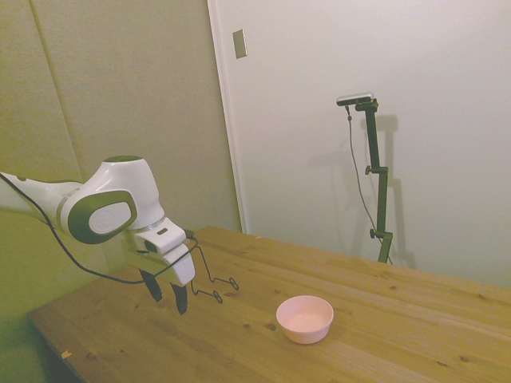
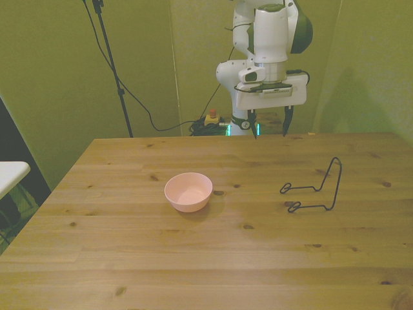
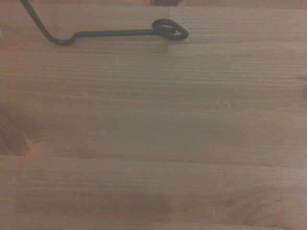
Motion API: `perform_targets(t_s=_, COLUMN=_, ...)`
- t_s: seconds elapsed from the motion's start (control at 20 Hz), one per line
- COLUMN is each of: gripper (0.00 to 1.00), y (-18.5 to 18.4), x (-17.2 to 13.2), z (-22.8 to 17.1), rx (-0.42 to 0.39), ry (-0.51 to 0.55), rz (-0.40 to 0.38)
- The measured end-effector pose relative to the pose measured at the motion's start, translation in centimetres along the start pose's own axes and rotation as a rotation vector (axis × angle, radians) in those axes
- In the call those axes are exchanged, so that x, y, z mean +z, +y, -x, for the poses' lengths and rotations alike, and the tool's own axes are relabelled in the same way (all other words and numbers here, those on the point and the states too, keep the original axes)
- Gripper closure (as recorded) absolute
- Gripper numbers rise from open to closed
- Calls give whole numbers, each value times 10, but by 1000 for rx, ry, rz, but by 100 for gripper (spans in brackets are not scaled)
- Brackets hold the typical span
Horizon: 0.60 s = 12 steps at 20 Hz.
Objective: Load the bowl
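Gripper (image 2: pixel 269 129) hangs above the wooden table (image 2: pixel 193 258) with its fingers spread wide, nothing between them. A black wire stand (image 2: pixel 316 190) sits nearby. The pink bowl (image 2: pixel 188 191) rests upright mid-table, well apart from the gripper.

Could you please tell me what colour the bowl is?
The bowl is plain pale pink, clearest in the front view.

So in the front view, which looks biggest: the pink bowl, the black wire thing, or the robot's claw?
1. The gripper, counting its white body; it is also farthest from the camera, so it is probably bigger than it looks.
2. The wire stand, wider and taller than the bowl.
3. The bowl.
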<state>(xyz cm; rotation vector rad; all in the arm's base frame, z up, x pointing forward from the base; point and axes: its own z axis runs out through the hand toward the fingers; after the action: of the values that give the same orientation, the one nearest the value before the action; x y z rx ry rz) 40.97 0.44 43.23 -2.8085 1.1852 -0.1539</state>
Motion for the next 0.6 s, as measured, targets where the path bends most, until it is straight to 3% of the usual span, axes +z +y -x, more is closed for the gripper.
perform_targets(t_s=0.25, gripper=0, y=3, x=-4, z=-17, rx=15, ry=33, rz=-11)
perform_targets(t_s=0.6, gripper=0, y=22, x=-22, z=-95, rx=88, ry=134, rz=-6)
